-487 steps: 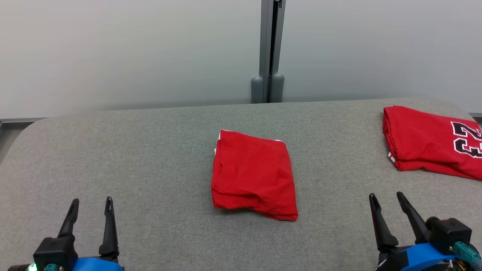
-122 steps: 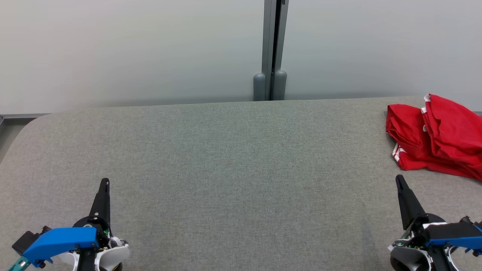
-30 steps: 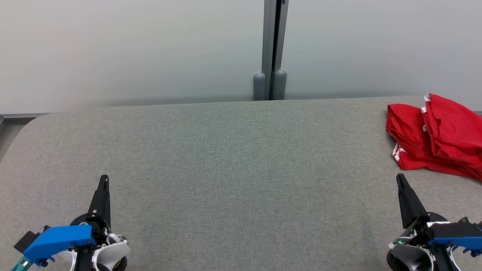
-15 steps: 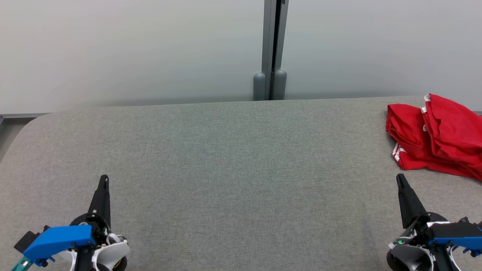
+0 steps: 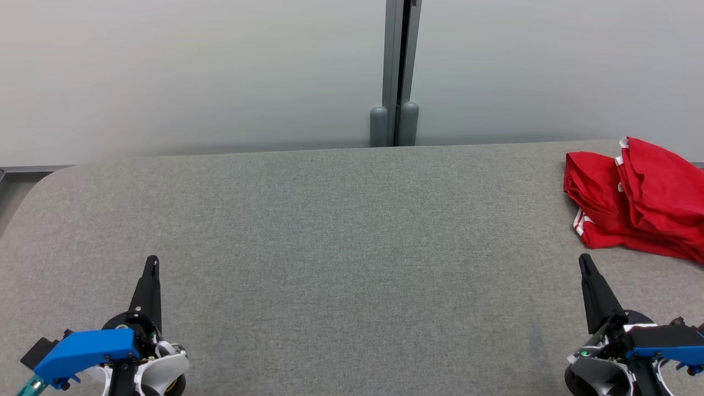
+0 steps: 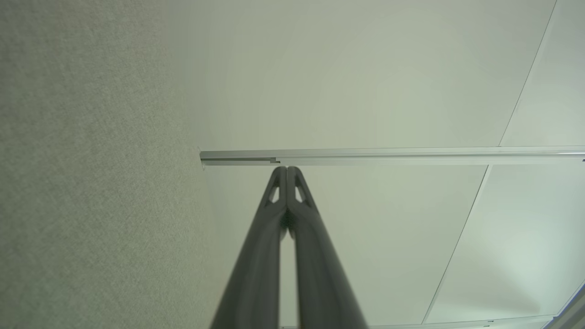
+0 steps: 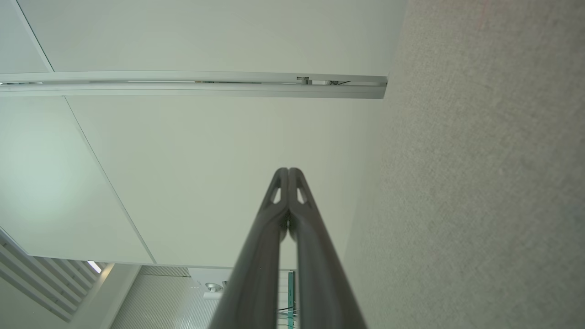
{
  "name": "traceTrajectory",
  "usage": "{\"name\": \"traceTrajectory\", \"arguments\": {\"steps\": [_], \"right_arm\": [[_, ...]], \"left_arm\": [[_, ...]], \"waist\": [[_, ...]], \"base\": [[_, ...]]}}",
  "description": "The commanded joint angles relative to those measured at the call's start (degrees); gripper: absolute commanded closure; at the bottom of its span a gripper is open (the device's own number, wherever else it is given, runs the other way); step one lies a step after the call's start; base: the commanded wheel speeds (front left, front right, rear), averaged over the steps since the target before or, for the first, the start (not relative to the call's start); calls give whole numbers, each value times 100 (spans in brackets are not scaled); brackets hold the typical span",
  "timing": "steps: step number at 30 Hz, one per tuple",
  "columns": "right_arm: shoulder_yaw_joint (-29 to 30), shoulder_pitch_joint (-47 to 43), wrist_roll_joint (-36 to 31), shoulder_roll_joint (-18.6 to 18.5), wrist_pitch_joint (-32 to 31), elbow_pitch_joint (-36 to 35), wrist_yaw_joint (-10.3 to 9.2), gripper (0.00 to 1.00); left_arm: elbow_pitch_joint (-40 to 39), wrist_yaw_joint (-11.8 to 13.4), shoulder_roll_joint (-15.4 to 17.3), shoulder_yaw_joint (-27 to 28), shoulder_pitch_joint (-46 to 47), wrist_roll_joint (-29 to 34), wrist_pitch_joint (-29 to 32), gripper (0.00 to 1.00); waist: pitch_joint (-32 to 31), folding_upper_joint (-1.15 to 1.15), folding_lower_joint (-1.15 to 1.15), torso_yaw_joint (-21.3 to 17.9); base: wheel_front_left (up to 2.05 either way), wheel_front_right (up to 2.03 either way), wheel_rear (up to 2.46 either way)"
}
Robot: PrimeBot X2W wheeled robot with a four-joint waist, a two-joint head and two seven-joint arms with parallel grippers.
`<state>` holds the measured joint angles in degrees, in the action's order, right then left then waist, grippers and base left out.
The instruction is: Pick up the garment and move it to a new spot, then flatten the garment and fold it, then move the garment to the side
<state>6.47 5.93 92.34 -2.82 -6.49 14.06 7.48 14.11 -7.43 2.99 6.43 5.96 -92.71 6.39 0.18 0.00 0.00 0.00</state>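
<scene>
**Item: red garment (image 5: 632, 203).** Lies at about 2 o'clock on the grey table (image 5: 330, 231), near the far right corner. It is a layered bundle with white trim showing at the edges, and the upper layer sits askew on the lower. The picture's edge cuts it off, so it may be one piece or two stacked.

**Right gripper (image 5: 584, 264).** At 5 o'clock, near the garment but apart from it. The fingers are pressed together to a single point with nothing between them, and the wrist view confirms this.

**Left gripper (image 5: 152, 263).** At 7 o'clock, well apart from the garment. The jaws are likewise closed and empty.

**Surroundings.** A pale wall with a grey post (image 5: 397, 71) stands at 12 o'clock.

**Progress, as judged.** The garment is folded and set to the side, and both arms rest clear of it. The task appears complete or nearly so. Only the loose, uneven stacking might call for tidying.
</scene>
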Motion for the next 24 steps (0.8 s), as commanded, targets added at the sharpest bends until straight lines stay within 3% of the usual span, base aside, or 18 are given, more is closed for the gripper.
{"name": "traceTrajectory", "arguments": {"steps": [1, 24], "right_arm": [[14, 61, 16, -11, -13, 10, 2, 100], [14, 61, 16, -11, -12, 9, 2, 100]], "left_arm": [[2, -29, -12, 9, 60, 38, 14, 100], [2, -29, -17, 16, 61, 45, 20, 100]], "waist": [[0, 0, 0, 0], [0, 0, 0, 0]], "base": [[0, 0, 0], [0, 0, 0]]}}
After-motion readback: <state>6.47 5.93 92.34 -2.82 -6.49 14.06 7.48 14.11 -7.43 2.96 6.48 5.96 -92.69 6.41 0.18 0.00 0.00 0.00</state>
